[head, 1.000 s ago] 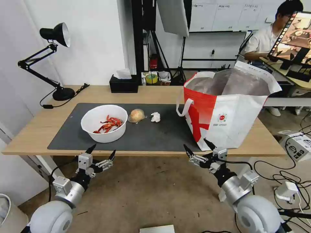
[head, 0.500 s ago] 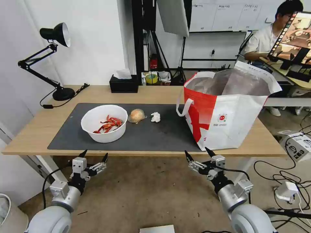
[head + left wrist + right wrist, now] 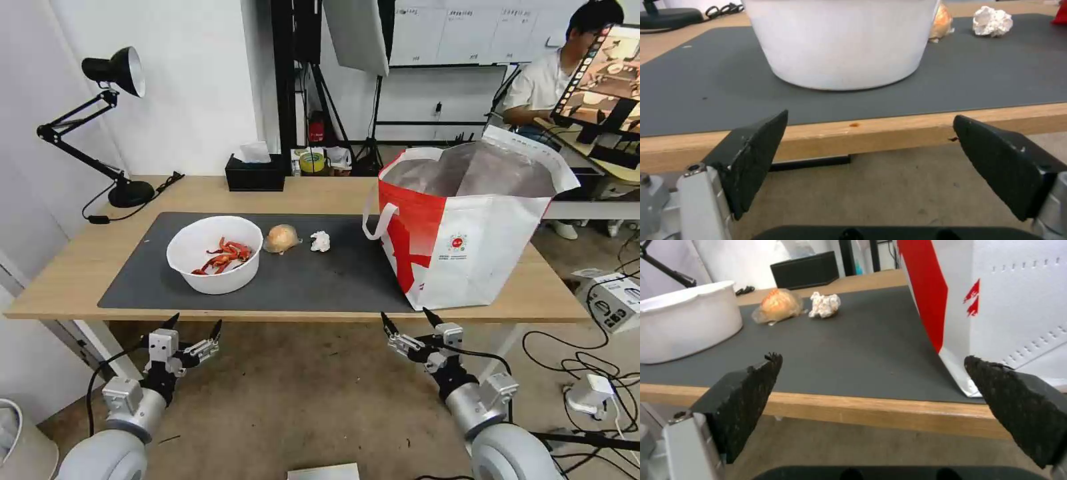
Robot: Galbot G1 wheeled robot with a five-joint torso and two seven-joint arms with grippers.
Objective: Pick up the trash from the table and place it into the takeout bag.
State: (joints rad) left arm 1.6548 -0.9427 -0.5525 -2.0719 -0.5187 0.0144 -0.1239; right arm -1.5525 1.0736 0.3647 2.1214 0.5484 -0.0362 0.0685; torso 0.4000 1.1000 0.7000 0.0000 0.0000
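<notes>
Below the table's (image 3: pixel 80 267) near edge you hold both left gripper (image 3: pixel 193 328) and right gripper (image 3: pixel 408 321) wide and empty; no pickup begun, so reach for the white bowl (image 3: pixel 215 255) at 12 o'clock of the left gripper, takeout bag (image 3: pixel 467 227) at 1 o'clock of the right gripper.

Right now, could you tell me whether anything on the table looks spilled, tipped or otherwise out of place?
Nothing stands out: the bowl, wrapped lump and tissue ball sit on the mat, and the takeout bag stands upright, open.

A white bowl (image 3: pixel 215 254) of red shells, a wrapped lump (image 3: pixel 281 238) and a tissue ball (image 3: pixel 321 241) sit on the table's mat (image 3: pixel 333 273) beside the open bag (image 3: pixel 467 233).
</notes>
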